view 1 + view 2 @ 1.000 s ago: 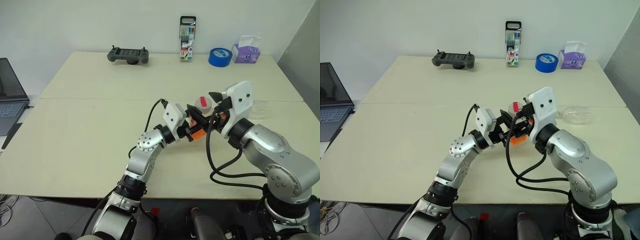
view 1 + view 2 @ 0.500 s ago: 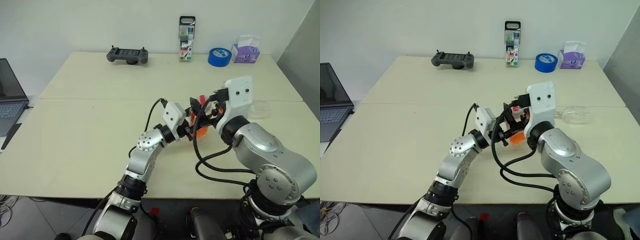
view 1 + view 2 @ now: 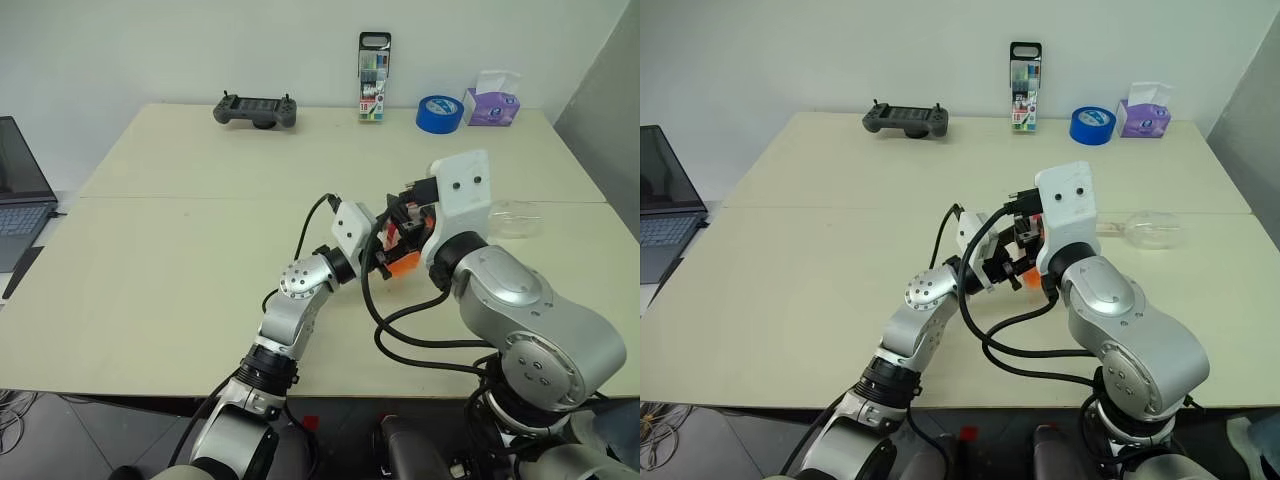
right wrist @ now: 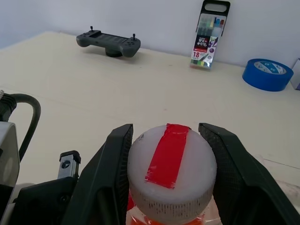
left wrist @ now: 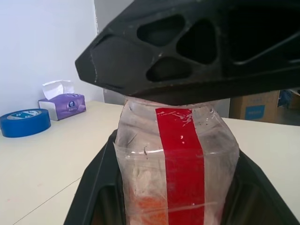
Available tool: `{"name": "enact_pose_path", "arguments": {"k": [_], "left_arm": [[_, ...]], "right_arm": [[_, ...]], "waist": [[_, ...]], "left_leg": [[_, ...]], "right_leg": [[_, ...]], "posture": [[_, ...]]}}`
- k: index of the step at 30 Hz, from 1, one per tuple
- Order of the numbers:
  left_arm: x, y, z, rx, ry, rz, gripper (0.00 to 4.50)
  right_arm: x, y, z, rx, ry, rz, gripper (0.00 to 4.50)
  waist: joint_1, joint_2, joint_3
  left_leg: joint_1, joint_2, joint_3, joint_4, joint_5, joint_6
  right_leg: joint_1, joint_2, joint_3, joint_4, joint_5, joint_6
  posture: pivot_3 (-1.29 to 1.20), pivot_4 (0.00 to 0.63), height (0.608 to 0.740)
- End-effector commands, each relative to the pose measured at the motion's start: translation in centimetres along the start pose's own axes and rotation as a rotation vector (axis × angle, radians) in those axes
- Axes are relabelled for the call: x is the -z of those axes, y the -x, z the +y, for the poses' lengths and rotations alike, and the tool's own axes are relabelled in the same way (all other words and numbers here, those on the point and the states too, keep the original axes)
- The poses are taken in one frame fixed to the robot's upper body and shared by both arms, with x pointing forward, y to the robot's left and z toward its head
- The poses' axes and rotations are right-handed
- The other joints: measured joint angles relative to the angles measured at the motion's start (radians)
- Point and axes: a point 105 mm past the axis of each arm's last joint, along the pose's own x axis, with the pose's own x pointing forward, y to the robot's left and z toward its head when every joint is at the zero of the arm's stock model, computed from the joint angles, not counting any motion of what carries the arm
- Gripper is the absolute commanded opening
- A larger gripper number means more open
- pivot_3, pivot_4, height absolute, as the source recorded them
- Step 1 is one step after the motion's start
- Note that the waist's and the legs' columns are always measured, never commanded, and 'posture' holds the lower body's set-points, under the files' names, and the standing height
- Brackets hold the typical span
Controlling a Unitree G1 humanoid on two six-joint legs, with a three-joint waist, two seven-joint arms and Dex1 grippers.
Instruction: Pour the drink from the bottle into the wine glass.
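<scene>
Right gripper (image 4: 171, 178) has swung over the bottle (image 5: 176, 159), fingers now hugging its cap (image 4: 171, 173). Left gripper (image 5: 176, 197) fingers clamp the bottle body.

Both arms bent in, meeting in the middle. Left gripper (image 5: 173, 187) squeezed tight on the bottle (image 5: 176, 159). Right gripper (image 4: 171, 164) fingers hugging the cap (image 4: 171, 171).

A wide cream table (image 3: 180, 250) carries the things; a thin seam crosses it from side to side. Along its far edge lie a dark game controller (image 3: 255, 109), an upright marker pack (image 3: 375, 78), a blue tape roll (image 3: 439, 113) and a purple tissue box (image 3: 491, 104) near the far right corner. The wine glass (image 3: 514, 217) lies on its side near the right edge.
</scene>
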Motion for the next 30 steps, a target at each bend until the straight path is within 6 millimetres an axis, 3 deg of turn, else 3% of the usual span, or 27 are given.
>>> {"name": "enact_pose_path", "arguments": {"k": [1,6,9,13,17,21,28,30], "left_arm": [[-1.9,-0.2,0.4,-0.01,-0.047,-0.073,1.79],[-1.9,-0.3,-0.1,0.006,-0.041,-0.075,1.79],[-2.0,-0.3,-0.3,0.02,-0.039,-0.078,1.78],[-2.2,-0.3,-0.3,0.023,-0.043,-0.078,1.78],[-2.3,-0.2,-0.3,0.014,-0.05,-0.079,1.78],[-2.3,0.1,-0.2,0.003,-0.052,-0.073,1.78],[-2.2,0.0,-0.4,0.008,-0.044,-0.072,1.78],[-2.2,-0.1,-0.5,0.015,-0.041,-0.072,1.78]], "right_arm": [[-1.7,0.4,-3.1,0.073,0.042,-0.063,1.92],[-2.7,0.5,-1.9,-0.393,0.131,-0.117,1.92],[-3.3,1.6,-1.0,-0.704,0.065,-0.112,1.92],[-2.0,2.5,-1.2,-0.941,0.071,-0.037,1.92],[-1.2,1.4,-2.2,-0.954,0.105,-0.017,1.92],[-2.3,1.4,-2.4,-0.972,0.107,-0.058,1.92],[-3.3,1.0,-2.7,-0.882,0.138,-0.12,4.29],[-3.6,0.9,-2.8,-0.837,0.136,-0.14,4.3]], "waist": [[0.0,0.0,0.0],[-0.001,0.0,0.0],[0.0,0.0,0.0],[0.002,0.0,0.0],[-0.002,0.0,0.0],[0.0,0.0,0.0],[0.003,0.0,0.0],[0.003,0.0,0.0]], "left_leg": [[0.0,0.0,0.0,0.0,0.0,0.0],[0.0,-0.001,0.002,0.0,0.0,0.0],[0.0,-0.001,0.004,0.0,0.0,0.001],[0.0,-0.001,0.005,-0.001,0.0,0.001],[0.001,0.0,0.006,0.0,0.0,0.001],[0.001,0.001,0.006,0.0,0.0,0.001],[0.001,0.0,0.004,0.0,0.0,0.001],[0.001,0.0,0.003,0.0,0.0,0.001]], "right_leg": [[0.0,0.0,0.0,0.0,0.0,0.0],[0.002,0.0,0.0,-0.003,-0.001,0.001],[0.002,0.0,0.0,-0.002,0.0,0.0],[0.002,0.0,-0.001,-0.003,0.001,-0.001],[0.002,0.0,0.001,-0.002,0.0,0.0],[0.002,0.001,0.001,-0.001,0.0,0.0],[0.002,0.0,0.001,-0.001,0.001,-0.001],[0.002,0.0,0.001,-0.001,0.001,-0.001]], "posture": [[0.0,0.15,0.74],[0.0,0.15,0.74],[0.0,0.15,0.74],[0.0,0.15,0.74],[0.0,0.15,0.74],[0.0,0.15,0.74],[0.0,0.15,0.74],[0.0,0.15,0.74]]}}
